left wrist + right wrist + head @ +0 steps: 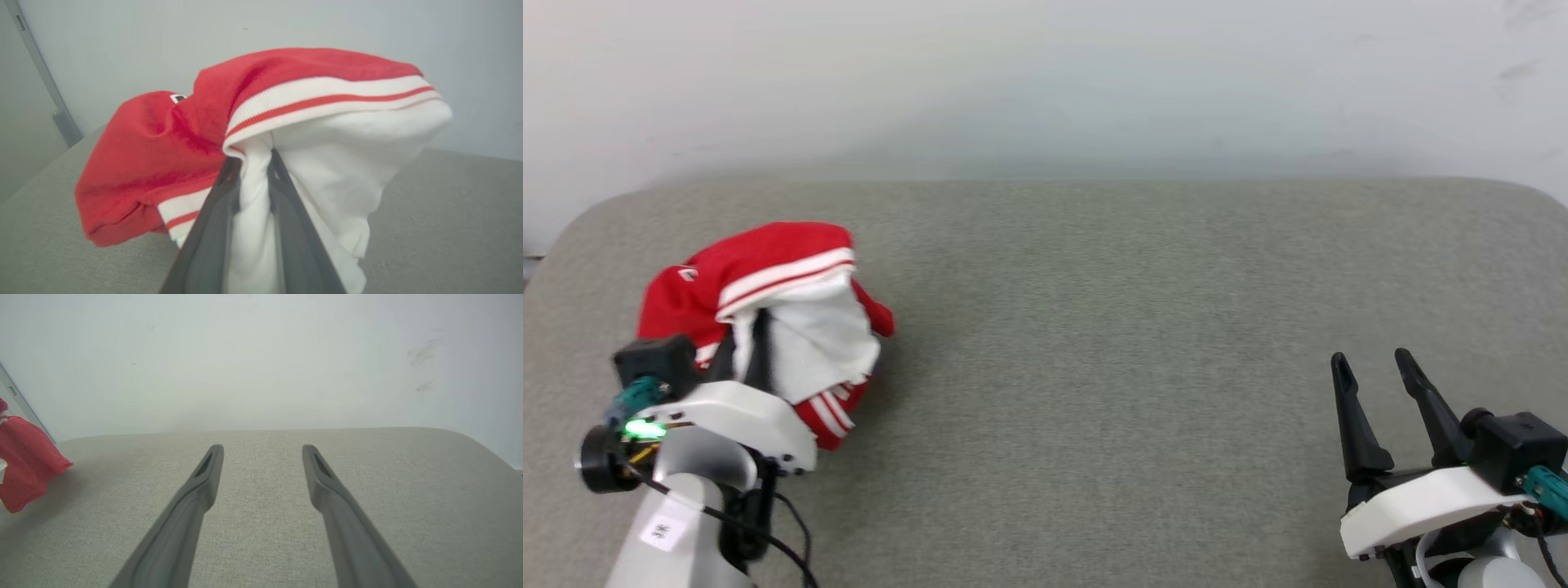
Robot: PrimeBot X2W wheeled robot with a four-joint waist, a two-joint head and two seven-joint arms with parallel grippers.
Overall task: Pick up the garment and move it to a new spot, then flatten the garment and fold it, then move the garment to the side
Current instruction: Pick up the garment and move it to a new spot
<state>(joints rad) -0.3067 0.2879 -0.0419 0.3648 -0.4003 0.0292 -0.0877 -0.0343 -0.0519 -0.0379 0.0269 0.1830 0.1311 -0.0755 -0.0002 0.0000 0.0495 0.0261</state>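
The garment (pixel 768 302), bright red with white panels and striped trim, hangs bunched at the left of the grey surface. My left gripper (pixel 251 161) is shut on a fold of its white fabric, which is pinched between the two dark fingers (pixel 212 220). In the head view those fingers are mostly buried in the cloth, near the left gripper (pixel 747 343). Red cloth of the garment (pixel 24 461) shows at the left edge of the right wrist view. My right gripper (pixel 1376 367) stands open at the lower right with nothing between its fingers; the right gripper (pixel 262 451) hovers over bare surface.
The grey fabric-covered surface (pixel 1094 327) has rounded far corners and ends at a pale wall (pixel 1045 82). A grey vertical rail (pixel 45 81) stands by the wall at the left.
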